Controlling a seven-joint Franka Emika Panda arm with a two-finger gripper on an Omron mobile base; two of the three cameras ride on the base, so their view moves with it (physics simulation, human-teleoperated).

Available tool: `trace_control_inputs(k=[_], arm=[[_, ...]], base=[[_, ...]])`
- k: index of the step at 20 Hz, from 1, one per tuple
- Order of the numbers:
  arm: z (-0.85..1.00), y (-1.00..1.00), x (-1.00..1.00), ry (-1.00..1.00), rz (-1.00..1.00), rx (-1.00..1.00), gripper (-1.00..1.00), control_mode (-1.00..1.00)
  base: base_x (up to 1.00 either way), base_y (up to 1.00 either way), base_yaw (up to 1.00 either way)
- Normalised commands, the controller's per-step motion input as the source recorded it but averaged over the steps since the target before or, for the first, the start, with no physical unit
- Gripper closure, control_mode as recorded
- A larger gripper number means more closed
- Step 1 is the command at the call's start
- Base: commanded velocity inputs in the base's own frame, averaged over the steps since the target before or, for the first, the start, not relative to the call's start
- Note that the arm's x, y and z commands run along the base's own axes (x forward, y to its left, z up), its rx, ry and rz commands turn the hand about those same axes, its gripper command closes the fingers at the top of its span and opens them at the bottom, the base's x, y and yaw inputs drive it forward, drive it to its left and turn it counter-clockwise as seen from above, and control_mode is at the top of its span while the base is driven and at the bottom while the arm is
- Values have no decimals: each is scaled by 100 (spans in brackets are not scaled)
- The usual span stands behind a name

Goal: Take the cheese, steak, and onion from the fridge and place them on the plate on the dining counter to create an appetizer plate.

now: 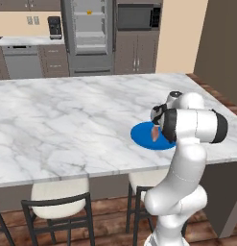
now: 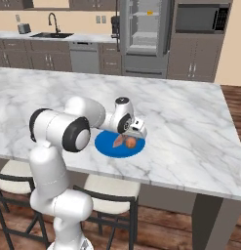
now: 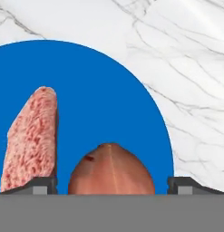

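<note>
Onion (image 3: 111, 168) and steak (image 3: 31, 140) on plate (image 3: 99, 90) — lower parts cut off.

A: From where do the base views look at the plate (image 1: 144, 135)?
B: From behind the arm, left and right, facing forward and down across the bench (image 1: 67, 125) toward the fridge (image 1: 88, 36); both share it.
A: And the hand view?
B: Close above the plate, looking straight down.

The plate (image 3: 99, 90) is solid bright blue. The steak (image 3: 29, 140) is pink, mottled with darker red flecks (paler toward its edge). The onion (image 3: 111, 170) is reddish-brown. The dining counter (image 3: 186, 59) is white marble with grey veins.
</note>
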Motion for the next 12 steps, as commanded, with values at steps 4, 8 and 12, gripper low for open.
trace_control_inputs(k=[4, 8, 12], arm=[[55, 3, -38, 0, -3, 0, -100, -100], [55, 6, -39, 0, -2, 0, -100, -100], [61, 0, -100, -11, 0, 0, -100, -100]], base=[[0, 0, 0], [0, 0, 0], [0, 0, 0]])
